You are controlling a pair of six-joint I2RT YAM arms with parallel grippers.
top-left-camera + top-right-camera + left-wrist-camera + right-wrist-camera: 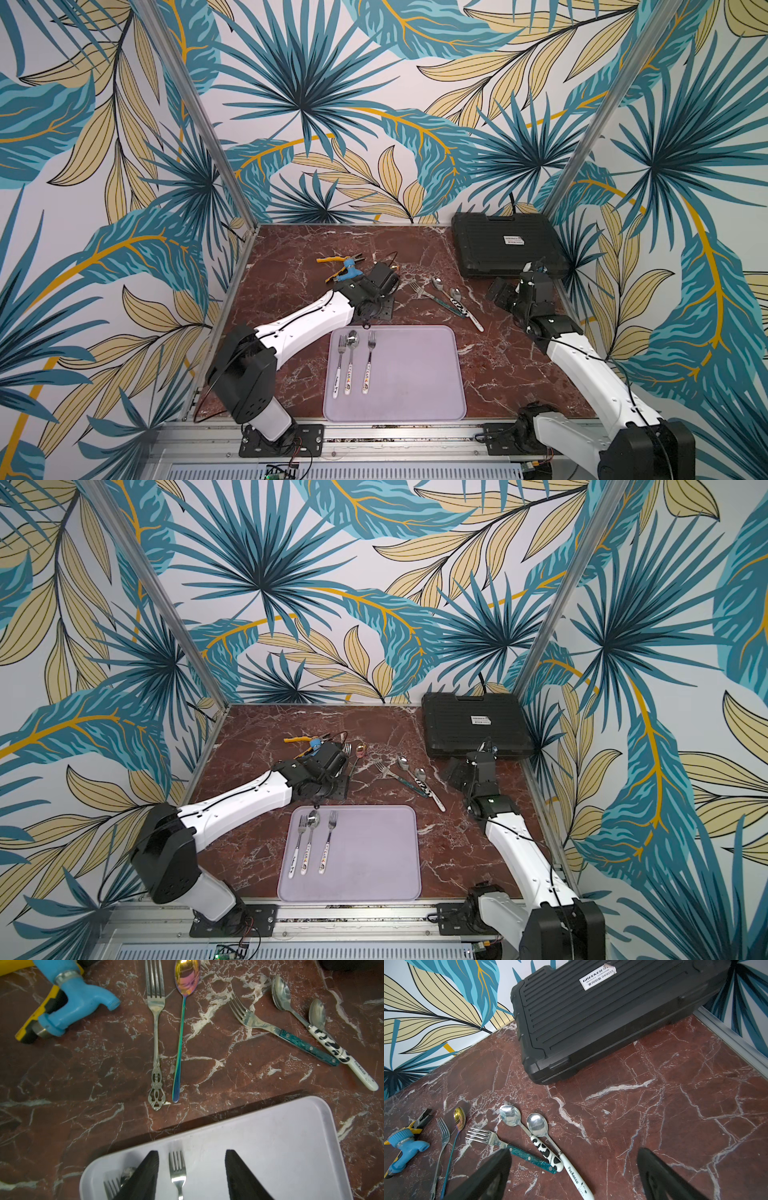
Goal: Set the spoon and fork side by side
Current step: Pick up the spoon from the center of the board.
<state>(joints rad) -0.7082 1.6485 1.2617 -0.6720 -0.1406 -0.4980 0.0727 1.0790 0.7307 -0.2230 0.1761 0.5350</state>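
Nearest, the tray (415, 374) held a fork (340, 357), a spoon (351, 357) and a second fork (369, 359) side by side. The left gripper (191, 1153) hung over its far edge, jaws partly apart and empty, with that second fork's tines showing between them. Beyond, an ornate fork (155, 1022) and rainbow spoon (182, 1022) lay parallel on the table (83, 1064). Farthest, the right gripper (574, 1151) gaped wide, empty, to the right of a teal fork (500, 1142).

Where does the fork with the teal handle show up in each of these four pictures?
A top view: teal-handled fork on the marble beyond the tray, between the arms.
A top view: same spot.
Left wrist view: between the rainbow spoon and two other spoons.
Right wrist view: just past the left finger.
Shared landmark: cow-patterned spoon, right beside it.
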